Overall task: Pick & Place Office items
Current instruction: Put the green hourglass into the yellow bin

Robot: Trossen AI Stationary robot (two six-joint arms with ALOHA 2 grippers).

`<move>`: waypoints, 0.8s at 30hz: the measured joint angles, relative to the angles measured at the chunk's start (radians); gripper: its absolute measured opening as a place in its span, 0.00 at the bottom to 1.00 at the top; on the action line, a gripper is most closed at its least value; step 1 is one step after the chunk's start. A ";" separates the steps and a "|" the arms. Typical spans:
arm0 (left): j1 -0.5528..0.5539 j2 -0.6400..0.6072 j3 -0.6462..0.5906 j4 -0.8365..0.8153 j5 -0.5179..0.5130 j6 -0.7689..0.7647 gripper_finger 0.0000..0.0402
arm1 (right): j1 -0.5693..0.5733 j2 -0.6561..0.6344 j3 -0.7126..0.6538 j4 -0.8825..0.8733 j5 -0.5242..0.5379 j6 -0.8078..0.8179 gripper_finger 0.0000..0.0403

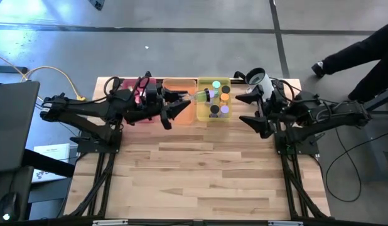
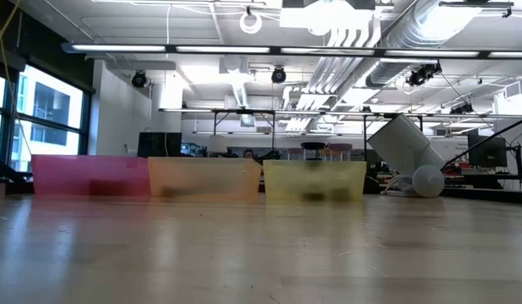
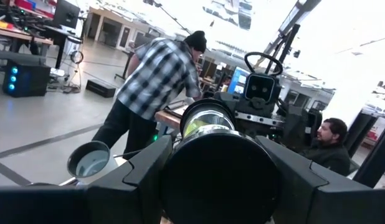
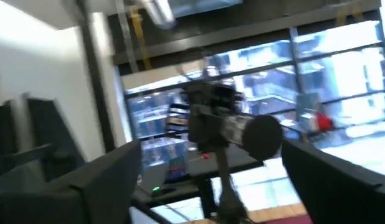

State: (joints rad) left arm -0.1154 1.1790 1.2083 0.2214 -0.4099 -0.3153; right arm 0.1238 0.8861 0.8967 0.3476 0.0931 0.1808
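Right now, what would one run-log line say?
left gripper: holding cylinder by orange tray | right gripper: open, empty, beside yellow tray

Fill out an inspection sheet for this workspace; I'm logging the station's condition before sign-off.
Surface: wooden table, bare across its near part.
Job's things: small cylinders lie in the yellow tray; the left claw holds a clear cylinder over the orange tray; the contents of the pink tray cannot be made out.
Clutter: white device with black top lying tipped beside the yellow tray.
Grippers: left claw closed on the clear cylinder; right claw open, empty, right of the yellow tray.
Cables: yellow cable left of the table; black cable on the floor at right.
Surroundings: grey floor; a person's leg and shoe beyond the table's right corner.
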 joint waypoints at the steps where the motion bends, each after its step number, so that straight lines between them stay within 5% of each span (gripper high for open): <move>1: 0.002 0.000 0.000 0.000 0.001 0.000 0.50 | 0.001 0.000 0.000 -0.006 0.020 0.001 0.92; 4: 0.003 0.000 0.000 0.000 0.001 0.000 0.50 | 0.000 0.005 0.000 -0.038 0.102 0.066 0.97; 9: 0.003 0.000 0.000 0.000 0.001 0.002 0.50 | 0.000 -0.005 0.000 -0.168 0.122 0.054 0.89; 15: 0.016 0.000 0.000 -0.003 0.000 0.028 0.50 | 0.000 -0.018 0.000 -0.359 0.279 0.179 0.84; 24: 0.029 0.004 0.000 -0.013 0.084 0.142 0.50 | -0.088 0.001 0.000 -0.320 -0.044 0.509 0.83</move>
State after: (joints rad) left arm -0.0860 1.1831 1.2083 0.2088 -0.3259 -0.1736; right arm 0.0360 0.8866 0.8970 0.0274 0.0495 0.6900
